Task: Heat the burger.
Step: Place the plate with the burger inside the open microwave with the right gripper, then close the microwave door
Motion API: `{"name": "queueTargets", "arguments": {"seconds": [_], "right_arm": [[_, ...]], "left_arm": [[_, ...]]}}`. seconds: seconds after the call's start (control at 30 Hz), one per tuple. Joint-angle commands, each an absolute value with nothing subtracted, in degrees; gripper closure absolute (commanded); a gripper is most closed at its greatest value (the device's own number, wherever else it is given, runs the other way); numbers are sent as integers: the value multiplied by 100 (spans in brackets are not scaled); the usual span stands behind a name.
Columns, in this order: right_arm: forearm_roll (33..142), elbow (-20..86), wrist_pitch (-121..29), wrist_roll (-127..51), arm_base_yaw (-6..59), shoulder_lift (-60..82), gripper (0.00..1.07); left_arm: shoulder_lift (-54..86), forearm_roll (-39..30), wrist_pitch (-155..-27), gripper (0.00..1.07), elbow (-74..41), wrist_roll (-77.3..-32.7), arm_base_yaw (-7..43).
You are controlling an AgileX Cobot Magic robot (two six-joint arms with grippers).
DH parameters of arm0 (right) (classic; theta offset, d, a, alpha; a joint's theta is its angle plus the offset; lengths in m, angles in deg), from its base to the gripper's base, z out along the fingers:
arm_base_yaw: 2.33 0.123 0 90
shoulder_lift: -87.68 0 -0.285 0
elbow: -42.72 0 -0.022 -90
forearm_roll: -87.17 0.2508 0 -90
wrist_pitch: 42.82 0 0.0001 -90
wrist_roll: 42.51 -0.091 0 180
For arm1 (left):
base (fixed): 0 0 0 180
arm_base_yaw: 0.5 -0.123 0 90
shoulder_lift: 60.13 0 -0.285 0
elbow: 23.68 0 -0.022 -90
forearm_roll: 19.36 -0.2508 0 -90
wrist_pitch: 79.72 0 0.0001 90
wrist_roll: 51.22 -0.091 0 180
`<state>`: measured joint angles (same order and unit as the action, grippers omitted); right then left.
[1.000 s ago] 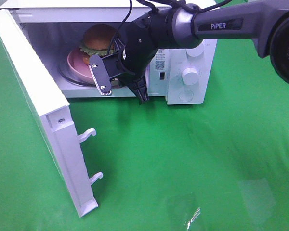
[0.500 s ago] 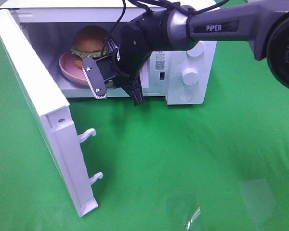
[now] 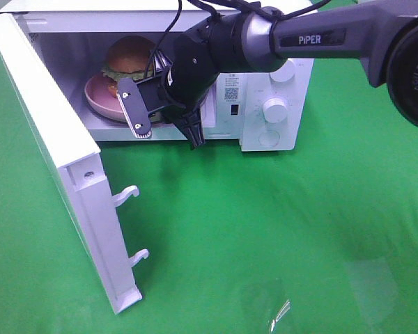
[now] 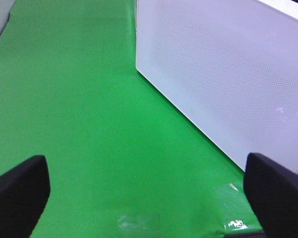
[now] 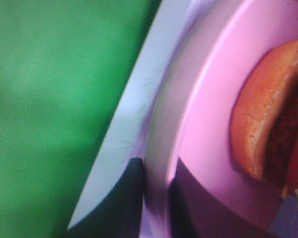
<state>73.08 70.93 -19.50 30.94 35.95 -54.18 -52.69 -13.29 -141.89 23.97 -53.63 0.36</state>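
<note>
The burger [image 3: 129, 56], with a golden bun and green lettuce, sits on a pink plate [image 3: 97, 97] inside the open microwave [image 3: 279, 76]. My right gripper [image 3: 164, 122] reaches into the microwave's opening and is shut on the plate's near rim. In the right wrist view the plate [image 5: 208, 124] has its rim pinched in the right gripper [image 5: 156, 203], and the burger's bun [image 5: 258, 129] lies on it. My left gripper [image 4: 149, 198] is open and empty above the green cloth. It does not show in the exterior view.
The microwave's white door [image 3: 63, 160] swings wide open toward the front left, with two latch hooks [image 3: 129, 193] sticking out. It takes up the upper right part of the left wrist view [image 4: 223, 74]. Knobs [image 3: 274, 109] are on the microwave's right panel. Green cloth [image 3: 265, 236] covers the table.
My right gripper has moved the plate and burger to the left, further into the microwave cavity. Most of the shift came in the first half second.
</note>
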Motion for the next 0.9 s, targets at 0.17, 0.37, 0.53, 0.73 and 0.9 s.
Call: {"name": "queueTargets", "arguments": {"seconds": [0.17, 0.37, 0.53, 0.73, 0.9], "right_arm": [[7250, 7196, -2317, 2390, 3589, -5344, 71], [7250, 7196, -2311, 2126, 3589, -5344, 62], [7250, 7196, -2185, 2012, 3589, -5338, 60], [7250, 7138, -1967, 2012, 3589, -5240, 60], [7250, 6818, -1967, 2017, 3640, -5063, 60]], "left_arm": [[-5355, -1294, -14108, 9, 2403, -5368, 41], [-5355, -1294, -14108, 9, 2403, -5368, 41], [-5355, -1294, -14108, 9, 2403, -5368, 41], [-5355, -1294, -14108, 9, 2403, -5368, 41], [-5355, -1294, -14108, 9, 2403, -5368, 41]]}}
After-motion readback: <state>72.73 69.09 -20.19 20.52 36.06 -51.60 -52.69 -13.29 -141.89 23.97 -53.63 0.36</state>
